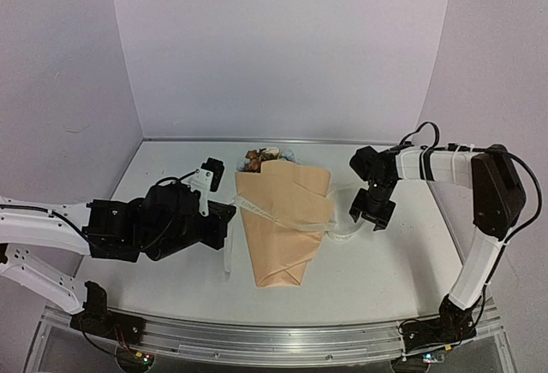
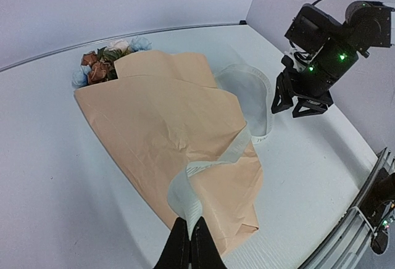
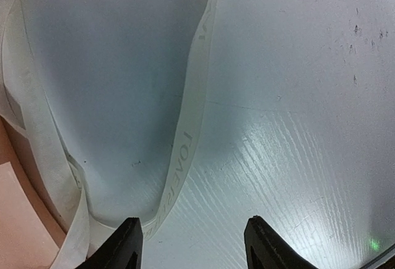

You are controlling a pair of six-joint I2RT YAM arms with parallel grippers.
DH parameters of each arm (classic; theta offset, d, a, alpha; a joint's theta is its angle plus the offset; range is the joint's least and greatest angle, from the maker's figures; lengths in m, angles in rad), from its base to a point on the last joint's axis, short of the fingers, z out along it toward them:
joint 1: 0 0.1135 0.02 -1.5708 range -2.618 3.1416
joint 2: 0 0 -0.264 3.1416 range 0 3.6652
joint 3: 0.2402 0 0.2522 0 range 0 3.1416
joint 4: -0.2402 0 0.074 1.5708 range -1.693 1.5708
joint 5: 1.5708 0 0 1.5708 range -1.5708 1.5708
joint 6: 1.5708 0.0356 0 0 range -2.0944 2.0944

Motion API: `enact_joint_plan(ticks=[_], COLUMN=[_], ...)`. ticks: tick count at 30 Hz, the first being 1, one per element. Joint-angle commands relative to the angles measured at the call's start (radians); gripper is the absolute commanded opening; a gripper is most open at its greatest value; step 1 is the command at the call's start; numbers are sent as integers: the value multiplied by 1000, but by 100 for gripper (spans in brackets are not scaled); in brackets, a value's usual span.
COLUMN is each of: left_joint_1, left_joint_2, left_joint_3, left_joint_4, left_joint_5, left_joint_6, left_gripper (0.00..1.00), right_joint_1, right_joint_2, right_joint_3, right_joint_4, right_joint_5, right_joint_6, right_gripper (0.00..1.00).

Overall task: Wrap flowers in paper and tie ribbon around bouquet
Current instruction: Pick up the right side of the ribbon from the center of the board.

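A slim bouquet [image 1: 278,249] lies flat at the middle of a white table [image 1: 385,262], seen from above. It is a cone of tan kraft paper [image 2: 154,121], matte and lightly creased, with overlapping folded flaps. Its wide mouth points to 12 o'clock and its folded narrow end to 6 o'clock. The flowers [image 1: 261,161] show at the mouth as small heads in brownish pink, white and pale blue.

A narrow cream ribbon [image 3: 185,139] of thin fabric crosses the cone slantwise, from 10 o'clock to 4 o'clock, then curls into a loose loop on the table at 3 o'clock. Small lettering is printed along it. The word "LOVE" can be read; the rest is too blurred.

The left gripper [image 2: 189,244], at 9 o'clock of the bouquet, has its black fingers pressed together on the ribbon. The right gripper [image 3: 194,244], at 3 o'clock, hangs over the table with fingers apart, gripping nothing, the ribbon passing just beside one fingertip.
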Motion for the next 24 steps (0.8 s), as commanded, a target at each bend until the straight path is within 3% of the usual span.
enact_joint_plan(ticks=[1, 10, 24], left_joint_1=[10, 25, 25], left_joint_2=[-28, -37, -75], left_joint_3=[37, 48, 33], left_joint_4=[-31, -72, -85], left_joint_5=[-61, -45, -35], left_joint_6=[-16, -38, -55], left_gripper=[0, 0, 0], right_joint_1=[-2, -1, 70], right_joint_2=[10, 57, -21], right_joint_3=[-47, -124, -142], right_joint_4=[14, 182, 230], right_joint_5=[73, 40, 99], right_joint_6=[106, 160, 197], right_gripper=[57, 57, 57])
